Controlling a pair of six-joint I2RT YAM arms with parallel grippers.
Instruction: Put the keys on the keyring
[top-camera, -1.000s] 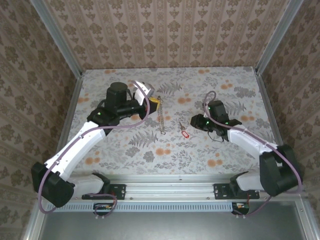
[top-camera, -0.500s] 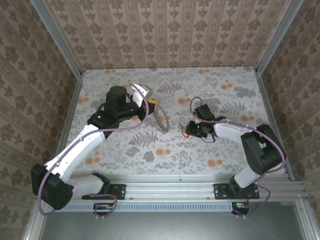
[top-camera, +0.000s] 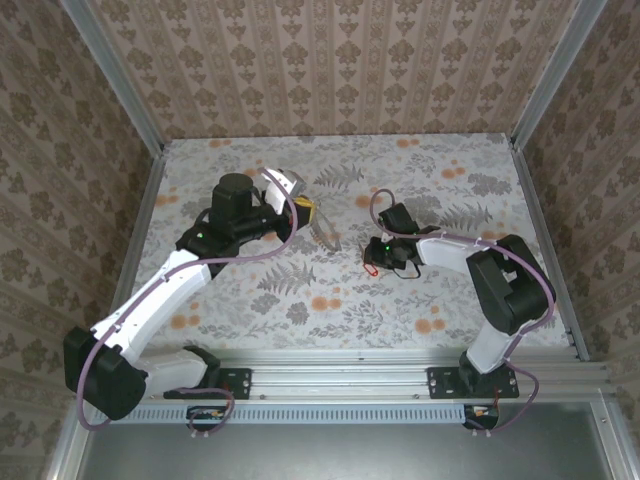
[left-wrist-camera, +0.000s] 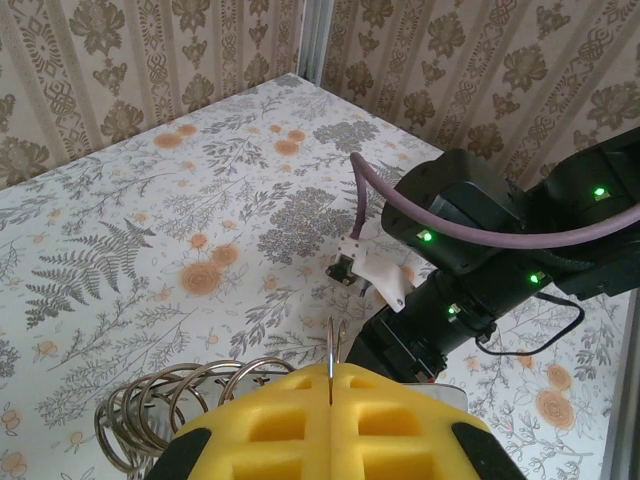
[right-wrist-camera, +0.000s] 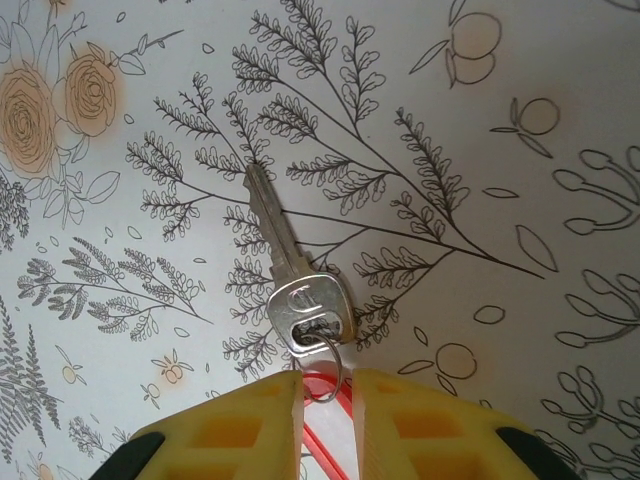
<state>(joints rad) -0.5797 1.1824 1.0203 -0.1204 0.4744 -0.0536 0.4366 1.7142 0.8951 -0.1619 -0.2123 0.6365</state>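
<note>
The key (right-wrist-camera: 283, 250) is slim and silvery and lies flat on the floral table. A small split ring joins its head to a red tag (right-wrist-camera: 322, 428). My right gripper (right-wrist-camera: 327, 378) is low over it, its yellow pads a narrow gap apart astride the tag, so I count it open. From above, the right gripper (top-camera: 379, 257) sits right at the key (top-camera: 369, 267). My left gripper (left-wrist-camera: 331, 378) is shut on the keyring (left-wrist-camera: 331, 352), seen edge-on as a thin wire between the pads. From above, the keyring (top-camera: 323, 234) hangs from the left gripper (top-camera: 305, 212), left of the key.
Several metal loops (left-wrist-camera: 170, 400) show beside the left pads at the lower left of the left wrist view. The right arm's black wrist (left-wrist-camera: 470, 260) and its purple cable stand close in front of the left gripper. Patterned walls enclose the table (top-camera: 250, 290).
The right gripper has swung left and turned down onto the key with its red tag. The left gripper has kept its hold and the hanging keyring has swung a little.
</note>
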